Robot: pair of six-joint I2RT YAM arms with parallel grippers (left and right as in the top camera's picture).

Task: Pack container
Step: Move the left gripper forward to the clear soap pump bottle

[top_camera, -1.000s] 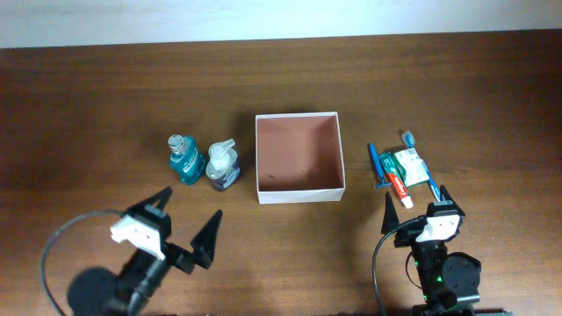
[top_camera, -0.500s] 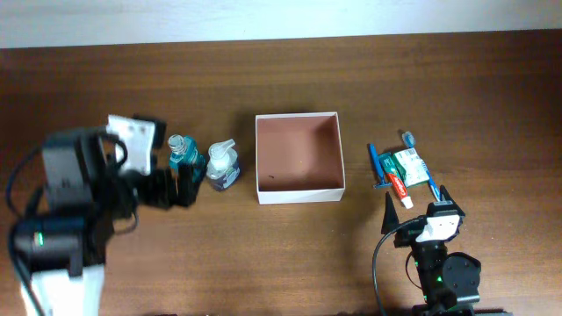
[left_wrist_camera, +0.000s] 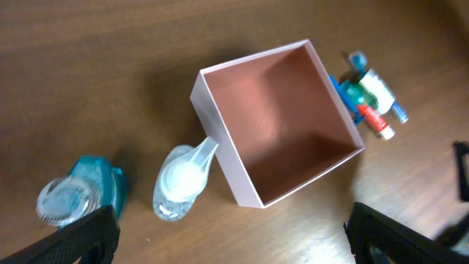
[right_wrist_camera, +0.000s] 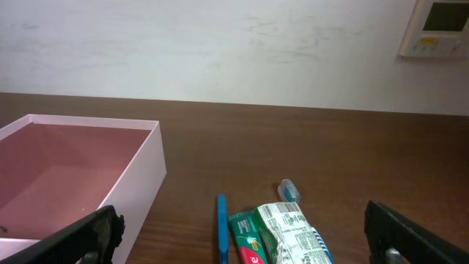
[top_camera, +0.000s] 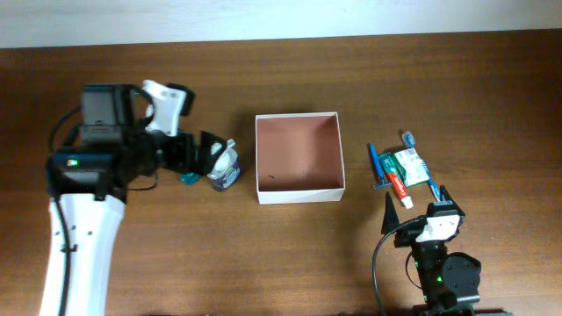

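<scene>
The left gripper point(top_camera: 200, 156) has its fingers spread wide and holds nothing. In the overhead view it hangs over two bottles that stand on the table point(top_camera: 439, 79). In the left wrist view its two dark fingertips point(left_wrist_camera: 80, 238) stand far apart at the lower corners. The teal mouthwash bottle point(left_wrist_camera: 77, 198) is just by the left one, partly covered by it, and I cannot tell if they touch. The clear pump bottle point(left_wrist_camera: 183, 183) stands free between the fingers.

The right gripper point(top_camera: 416, 211) is also wide open and holds nothing. It is low near the front edge, close to a small heap of toiletries point(top_camera: 402, 168) but apart from it.

The container point(top_camera: 299, 154) lies near the middle of the table, between the bottles and the toiletries. It is square and shallow, open on top, with thin white walls and a reddish-brown inside. The pump bottle stands just beside its left wall, and the nozzle stops short of that wall.
</scene>
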